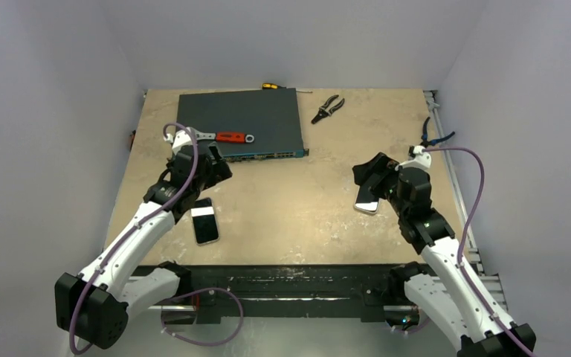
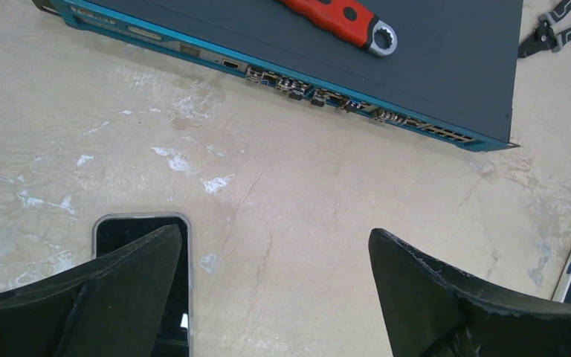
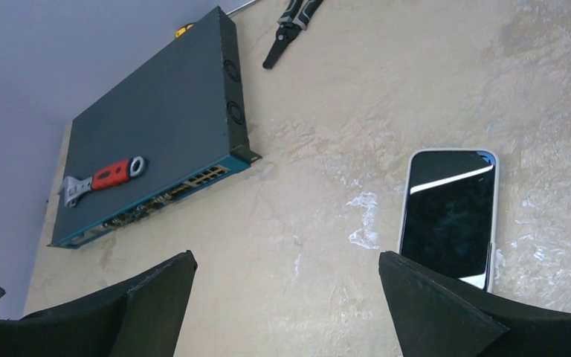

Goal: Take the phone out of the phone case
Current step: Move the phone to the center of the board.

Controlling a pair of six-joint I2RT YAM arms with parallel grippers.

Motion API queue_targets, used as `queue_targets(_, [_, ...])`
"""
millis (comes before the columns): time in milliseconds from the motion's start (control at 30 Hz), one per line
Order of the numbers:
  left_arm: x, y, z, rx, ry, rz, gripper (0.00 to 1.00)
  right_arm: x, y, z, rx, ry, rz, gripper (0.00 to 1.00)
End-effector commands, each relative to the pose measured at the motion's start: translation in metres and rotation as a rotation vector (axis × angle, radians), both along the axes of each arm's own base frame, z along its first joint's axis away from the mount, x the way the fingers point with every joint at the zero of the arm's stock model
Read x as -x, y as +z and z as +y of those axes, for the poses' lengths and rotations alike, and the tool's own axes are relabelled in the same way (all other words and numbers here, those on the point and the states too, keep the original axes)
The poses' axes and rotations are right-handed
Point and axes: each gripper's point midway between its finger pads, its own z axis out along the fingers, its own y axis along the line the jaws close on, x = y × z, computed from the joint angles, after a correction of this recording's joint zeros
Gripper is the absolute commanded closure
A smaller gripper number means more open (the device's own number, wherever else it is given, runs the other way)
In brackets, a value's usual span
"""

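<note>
A dark-screened phone with a clear, rounded rim (image 1: 204, 221) lies flat on the beige table, just below my left gripper (image 1: 212, 167). In the left wrist view that phone (image 2: 130, 229) sits partly under the left finger, and the left gripper (image 2: 273, 245) stands open over bare table. A second phone with a white edge (image 1: 366, 199) lies by my right gripper (image 1: 368, 175). In the right wrist view this phone (image 3: 450, 212) rests beside the right finger, and the right gripper (image 3: 286, 260) is open and empty. I cannot tell which phone sits in the phone case.
A dark network switch (image 1: 239, 123) lies at the back with a red-handled wrench (image 1: 227, 137) on top. Black pliers (image 1: 328, 108) lie to the right of it and a yellow screwdriver (image 1: 271, 86) behind it. Blue-handled pliers (image 1: 435, 134) rest at the right edge. White walls enclose the table.
</note>
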Motion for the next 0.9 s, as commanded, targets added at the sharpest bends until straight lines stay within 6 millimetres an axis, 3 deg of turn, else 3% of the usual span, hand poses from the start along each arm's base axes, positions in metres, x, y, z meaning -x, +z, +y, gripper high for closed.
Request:
queue_targets(0, [0.001, 0.002, -0.005, 0.002, -0.048, -0.021, 0.02, -0.005, 0.03, -0.001, 0.028, 0.01, -0.071, 0.01])
queue_targets(267, [0.003, 0.026, -0.009, 0.011, -0.095, -0.083, 0.03, -0.016, 0.015, -0.004, 0.034, -0.036, 0.017, 0.01])
queue_targets(467, [0.007, 0.025, -0.016, 0.043, -0.129, -0.086, 0.05, -0.039, 0.016, -0.016, -0.01, -0.177, 0.015, 0.03])
queue_targets(600, [0.009, 0.022, -0.019, 0.055, -0.146, -0.079, 0.05, -0.066, -0.008, -0.052, 0.012, -0.309, 0.134, 0.07])
queue_targets(700, [0.012, 0.019, -0.025, 0.083, -0.168, -0.077, 0.05, -0.078, -0.027, -0.068, 0.045, -0.361, 0.185, 0.08])
queue_targets(867, [0.018, 0.01, -0.039, 0.174, -0.198, -0.07, 0.07, -0.075, -0.075, -0.079, 0.112, -0.398, 0.31, 0.09])
